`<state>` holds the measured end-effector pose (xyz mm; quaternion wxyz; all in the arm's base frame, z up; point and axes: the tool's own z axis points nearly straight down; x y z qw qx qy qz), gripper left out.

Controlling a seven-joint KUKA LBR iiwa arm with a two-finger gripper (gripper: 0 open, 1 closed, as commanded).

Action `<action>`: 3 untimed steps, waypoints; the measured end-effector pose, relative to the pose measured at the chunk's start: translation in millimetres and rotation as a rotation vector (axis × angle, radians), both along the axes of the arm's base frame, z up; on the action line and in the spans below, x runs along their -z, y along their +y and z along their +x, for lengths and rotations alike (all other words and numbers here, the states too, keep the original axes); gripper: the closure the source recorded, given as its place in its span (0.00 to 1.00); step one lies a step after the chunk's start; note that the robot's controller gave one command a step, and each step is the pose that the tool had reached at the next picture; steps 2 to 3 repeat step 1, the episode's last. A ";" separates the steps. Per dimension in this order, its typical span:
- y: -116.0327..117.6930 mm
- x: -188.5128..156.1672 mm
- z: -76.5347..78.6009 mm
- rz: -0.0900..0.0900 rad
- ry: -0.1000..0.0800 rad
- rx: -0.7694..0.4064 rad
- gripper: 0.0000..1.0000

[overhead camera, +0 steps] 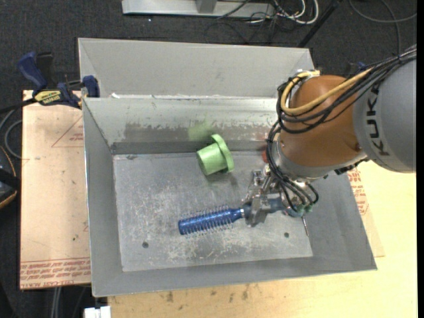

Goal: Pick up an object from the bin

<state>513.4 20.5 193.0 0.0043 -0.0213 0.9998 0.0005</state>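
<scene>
1. The bin (99, 177) holds two loose things on its grey floor, well apart from each other.
2. A blue brush (209, 221) lies flat near the middle of the floor, somewhat to the near side. Its ribbed head points left and its handle points right, tilted slightly toward the far side.
3. A green spool (214, 156) lies on its side by the far wall, about midway along it, far of the brush.
4. The arm (318, 124) comes in from the right, its orange-brown cover and cables hanging over the right part of the bin.
5. The gripper (257, 211) is down at the floor, at the right end of the brush, where the handle meets it.
6. The handle's tip is hidden among the gripper's metal parts, so I cannot tell whether the jaws are spread, pressed together or pinching the handle.
7. The spool is left and far of the gripper, not touching it.
</scene>
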 end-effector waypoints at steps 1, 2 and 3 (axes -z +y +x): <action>-11.9 -25.4 -16.0 -0.002 0.006 -0.277 1.00; -11.9 -25.4 -16.0 -0.002 0.006 -0.277 1.00; -11.9 -25.4 -16.0 -0.002 0.006 -0.277 1.00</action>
